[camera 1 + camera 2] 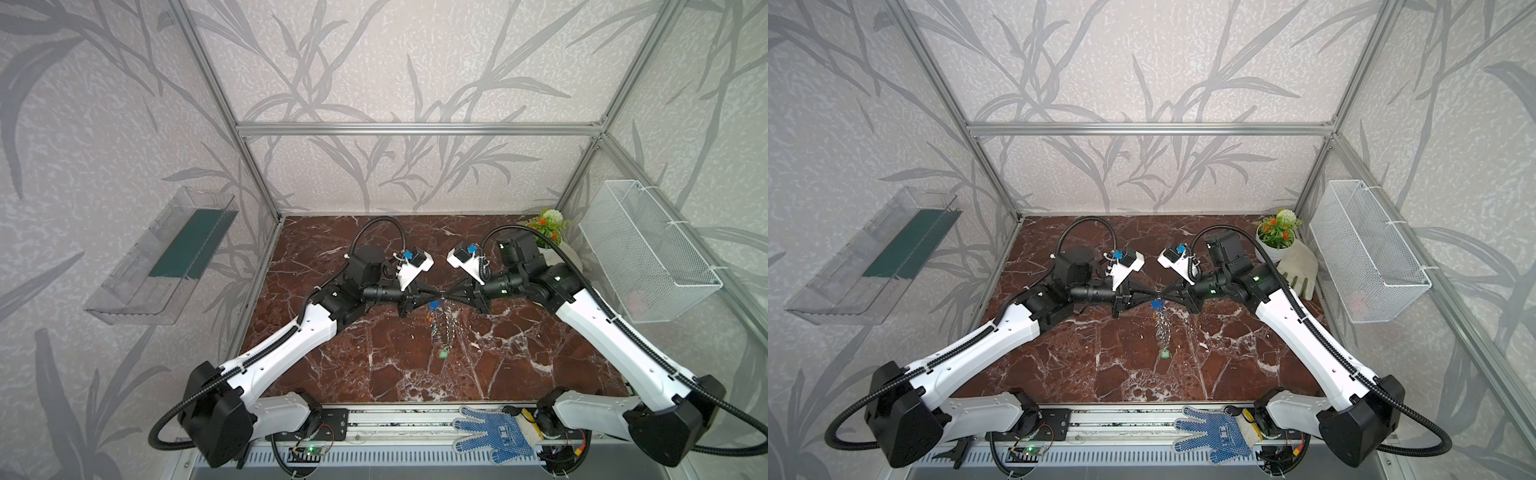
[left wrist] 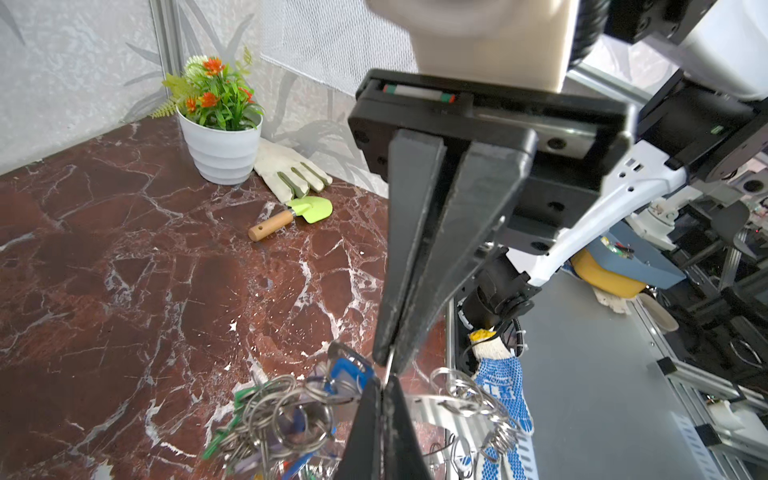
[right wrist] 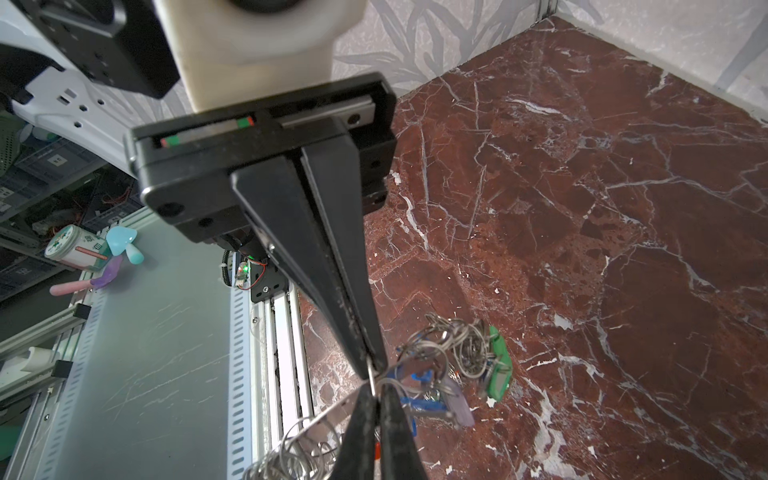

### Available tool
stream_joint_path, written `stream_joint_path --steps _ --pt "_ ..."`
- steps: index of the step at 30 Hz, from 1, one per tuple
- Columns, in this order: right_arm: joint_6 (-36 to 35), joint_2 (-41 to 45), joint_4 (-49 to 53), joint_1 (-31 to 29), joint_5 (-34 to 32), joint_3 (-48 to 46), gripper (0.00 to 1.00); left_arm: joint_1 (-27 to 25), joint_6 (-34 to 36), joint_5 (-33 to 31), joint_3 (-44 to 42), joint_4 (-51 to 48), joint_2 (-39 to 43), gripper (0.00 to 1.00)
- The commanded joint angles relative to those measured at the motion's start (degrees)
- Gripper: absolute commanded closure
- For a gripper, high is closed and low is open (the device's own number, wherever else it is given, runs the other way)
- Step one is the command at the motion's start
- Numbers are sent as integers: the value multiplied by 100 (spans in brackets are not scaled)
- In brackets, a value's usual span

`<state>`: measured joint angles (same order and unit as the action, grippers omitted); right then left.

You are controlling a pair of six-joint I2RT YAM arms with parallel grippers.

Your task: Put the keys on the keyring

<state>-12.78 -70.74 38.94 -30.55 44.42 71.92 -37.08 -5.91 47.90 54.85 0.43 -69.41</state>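
Observation:
Both grippers meet tip to tip above the middle of the marble table. My left gripper (image 1: 438,296) (image 2: 384,384) is shut on a thin wire split ring (image 2: 388,369) of the keyring. My right gripper (image 1: 447,296) (image 3: 376,392) pinches the same wire ring (image 3: 371,374) from the opposite side. The keyring's flat grey disc (image 2: 436,401) (image 3: 328,415) hangs just below the tips, its split rings dangling. A bunch of keys hangs with it: a blue tag (image 1: 434,305) (image 2: 347,372) is near the tips and a green tag (image 1: 1165,354) (image 3: 498,361) is lowest. Whether the green tag touches the table I cannot tell.
A white flowerpot (image 1: 1277,237) and a white glove (image 1: 1298,270) sit at the back right, with a small green trowel (image 2: 291,216) nearby. A blue dotted glove (image 1: 490,432) lies on the front rail. A wire basket (image 1: 648,253) hangs on the right wall, a clear tray (image 1: 166,257) on the left.

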Motion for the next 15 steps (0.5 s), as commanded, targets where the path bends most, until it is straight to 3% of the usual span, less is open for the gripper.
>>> stream_joint_path --steps 1,10,15 --pt "206 278 -237 -30 332 58 84 -15 -630 -354 -160 973 342 100" --pt "496 453 -336 -14 169 65 71 -283 -806 -915 -620 1601 775 100" --pt "1157 738 -891 296 -188 -244 66 -549 -728 -1389 -811 1809 904 100"
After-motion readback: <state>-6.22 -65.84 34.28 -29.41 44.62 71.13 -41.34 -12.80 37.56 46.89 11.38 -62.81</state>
